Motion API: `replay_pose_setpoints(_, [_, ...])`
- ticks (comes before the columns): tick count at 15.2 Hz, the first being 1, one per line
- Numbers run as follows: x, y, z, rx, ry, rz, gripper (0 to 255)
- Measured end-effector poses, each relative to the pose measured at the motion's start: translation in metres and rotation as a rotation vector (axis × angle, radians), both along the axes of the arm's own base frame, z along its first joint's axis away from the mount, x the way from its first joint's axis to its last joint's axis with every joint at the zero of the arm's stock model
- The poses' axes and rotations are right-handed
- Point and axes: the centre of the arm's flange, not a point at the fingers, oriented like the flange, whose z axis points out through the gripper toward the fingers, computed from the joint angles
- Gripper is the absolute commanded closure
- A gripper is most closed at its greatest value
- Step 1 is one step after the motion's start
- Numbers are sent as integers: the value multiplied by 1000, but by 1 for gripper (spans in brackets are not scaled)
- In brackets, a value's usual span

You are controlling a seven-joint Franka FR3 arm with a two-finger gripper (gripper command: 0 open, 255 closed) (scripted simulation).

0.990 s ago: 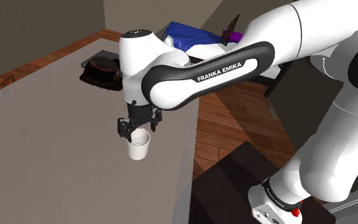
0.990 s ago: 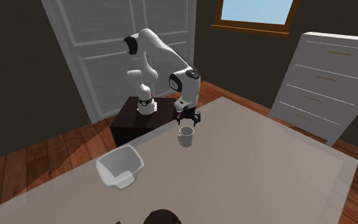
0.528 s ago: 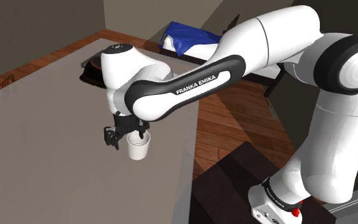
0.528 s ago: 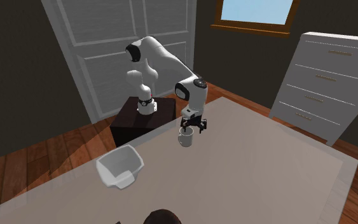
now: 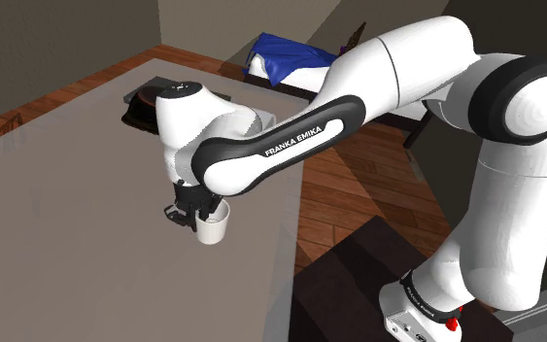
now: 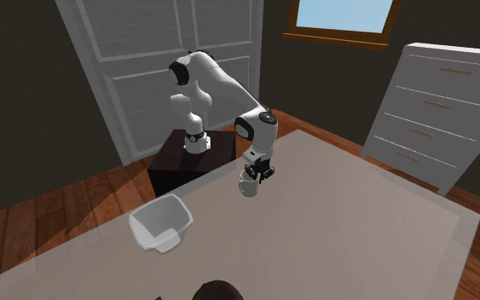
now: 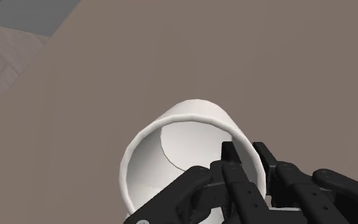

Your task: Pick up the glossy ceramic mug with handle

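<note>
shoulder view: my pincer [image 5: 195, 216] is down at the rim of the white mug [image 5: 213, 229]. the mug stands upright near the edge of the grey table [image 5: 67, 194].

second exterior view: the mug [image 6: 247, 187] sits on the table and my pincer [image 6: 255, 175] is right on top of it.

wrist view: my pincer [image 7: 246, 156] is at the mug's [image 7: 171, 146] wall, but i cannot tell if it is squeezing.

i think this is the grab step. next i need a firm squeeze, then a slow, straight lift so the mug does not slip.
</note>
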Motion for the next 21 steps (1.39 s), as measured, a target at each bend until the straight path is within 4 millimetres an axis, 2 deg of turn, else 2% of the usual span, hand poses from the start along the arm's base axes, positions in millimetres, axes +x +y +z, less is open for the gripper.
replay_pose_setpoints(8, [0, 1, 2, 0, 0, 0, 255])
replay_pose_setpoints(21, [0, 0, 68, 0, 0, 0, 255])
